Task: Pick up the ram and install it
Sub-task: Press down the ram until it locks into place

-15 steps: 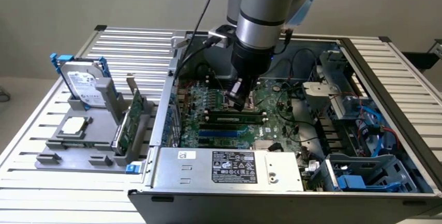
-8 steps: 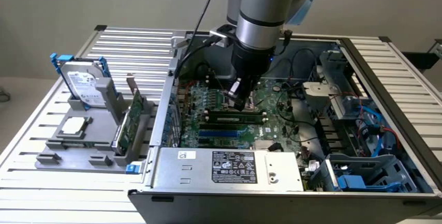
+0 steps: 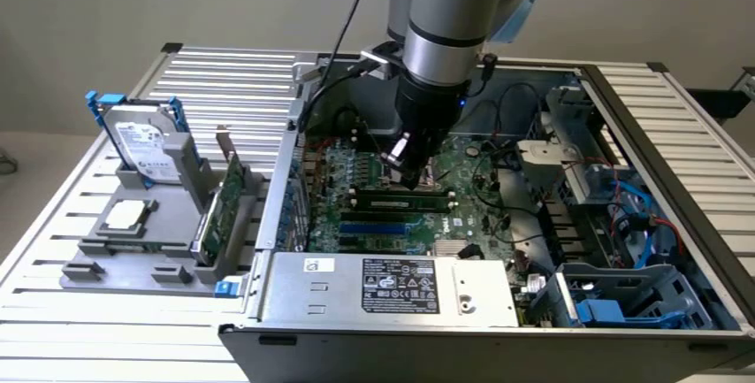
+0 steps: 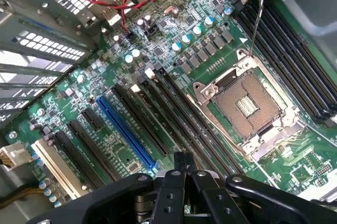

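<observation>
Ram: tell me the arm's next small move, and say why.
Probably a short press straight down. The shut fingers sit right above the ram, which stands upright on the motherboard; whether it is fully seated cannot be told.

hidden: gripper (image 3: 408, 173) tips behind arm | PSU label (image 3: 399, 285) txt unreadable

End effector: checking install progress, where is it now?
The end effector is shut, down inside the computer case at the centre of the exterior view, tips at the black slots beside the CPU socket.
</observation>
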Available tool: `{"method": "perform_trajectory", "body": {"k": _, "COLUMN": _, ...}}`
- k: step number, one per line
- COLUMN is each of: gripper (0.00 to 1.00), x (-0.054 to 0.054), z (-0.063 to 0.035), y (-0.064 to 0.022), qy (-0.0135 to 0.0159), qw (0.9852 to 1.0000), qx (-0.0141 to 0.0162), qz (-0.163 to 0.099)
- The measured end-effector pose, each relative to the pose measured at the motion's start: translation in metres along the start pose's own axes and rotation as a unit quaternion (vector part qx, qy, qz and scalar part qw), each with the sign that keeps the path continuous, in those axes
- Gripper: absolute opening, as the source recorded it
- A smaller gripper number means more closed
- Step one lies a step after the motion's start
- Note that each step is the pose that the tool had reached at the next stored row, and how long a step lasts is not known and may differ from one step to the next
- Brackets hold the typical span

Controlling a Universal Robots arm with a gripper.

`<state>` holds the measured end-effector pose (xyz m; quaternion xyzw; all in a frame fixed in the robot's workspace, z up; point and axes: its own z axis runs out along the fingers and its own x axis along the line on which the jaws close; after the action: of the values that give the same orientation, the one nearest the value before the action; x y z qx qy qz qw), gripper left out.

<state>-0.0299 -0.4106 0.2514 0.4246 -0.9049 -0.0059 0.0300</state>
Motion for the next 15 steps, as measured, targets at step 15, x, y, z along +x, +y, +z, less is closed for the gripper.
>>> {"method": "perform_trajectory", "body": {"k": 15, "gripper": 0.11, "x": -0.0001, "z": 0.0020, "y": -0.0001, "qy": -0.0085, "qw": 0.9969, "qx": 0.0016, "qz": 0.078}}
